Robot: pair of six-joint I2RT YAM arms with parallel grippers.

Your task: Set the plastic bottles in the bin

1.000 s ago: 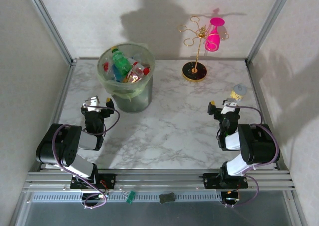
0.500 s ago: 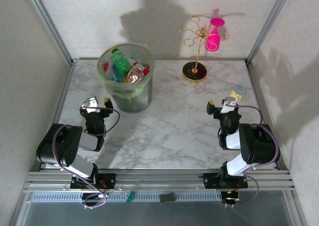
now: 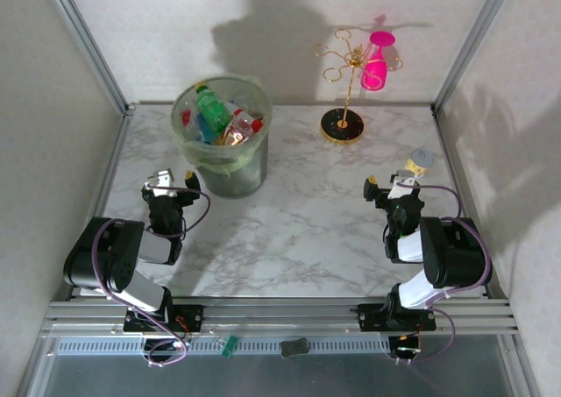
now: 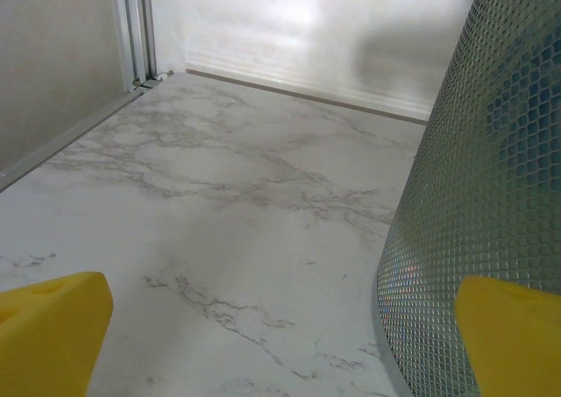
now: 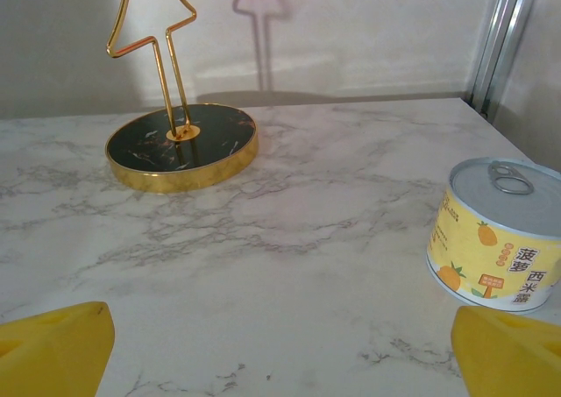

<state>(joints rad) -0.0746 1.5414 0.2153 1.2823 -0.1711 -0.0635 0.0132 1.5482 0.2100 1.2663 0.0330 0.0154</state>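
Both arms sit folded low at the near edge of the white marble table [image 3: 307,222]. On the left side, the left gripper [image 3: 174,183] hovers just near-left of the large round translucent grey-green bin [image 3: 230,173], close to its base but apart from it. From the left wrist camera, its yellow fingertips [image 4: 51,327] are spread out to either corner with bare marble between them: released, grasping nothing. The bin's grid-textured wall rises just ahead of the right-hand fingertip.

The bin itself stands far left on the table, with a pale bag liner [image 3: 195,148] folded over its rim. The plastic bottles [image 3: 211,113] are heaped inside, one green and the others clear with red caps.

Over on the right, the right gripper [image 3: 388,187] hangs low above the marble. Its jaws are also wide apart, with nothing between them. A small yellow-labelled tin can with a pull-ring lid [image 5: 495,235] stands upright just ahead and to its right, not touched. Further off, ahead and to the left, sits a gold wire stand on a round black base [image 5: 182,145]. A bright pink plastic glass [image 3: 377,64] hangs upside down from one of its arms.
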